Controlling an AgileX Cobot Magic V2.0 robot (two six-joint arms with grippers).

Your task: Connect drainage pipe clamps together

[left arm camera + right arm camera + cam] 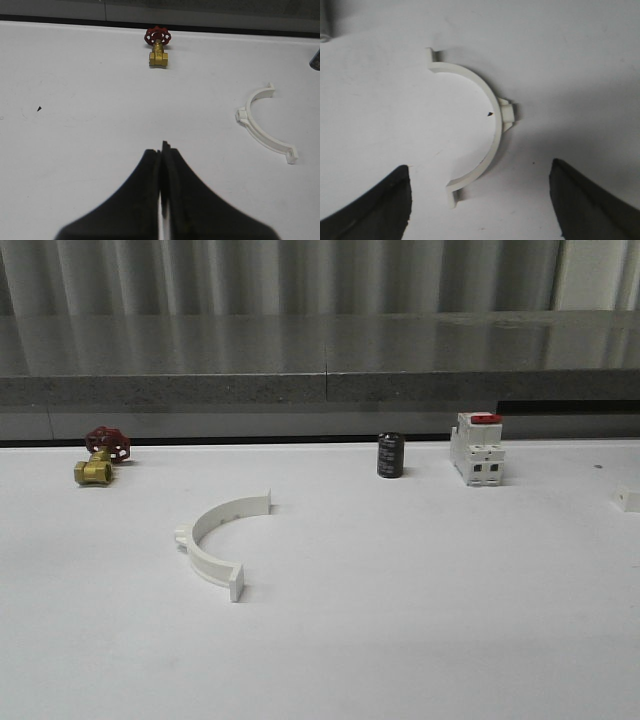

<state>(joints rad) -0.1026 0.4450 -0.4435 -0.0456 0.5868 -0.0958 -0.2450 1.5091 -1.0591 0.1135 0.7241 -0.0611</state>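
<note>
Cut off at right edge of front view: small white piece (627, 498), identity unclear. White table (400, 620), grey ledge and corrugated wall behind. Along the back: brass valve with red handwheel (100, 456), black capacitor (390, 455), white breaker with red switch (477, 449). Left gripper (162, 165) fully closed, empty. Right gripper (480, 200) wide apart, empty, above 1 clamp half (480, 132). Other clamp half (218, 540) flat on table, left of centre.

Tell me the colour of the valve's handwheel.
Red, on a brass valve; clearest in the left wrist view.
</note>
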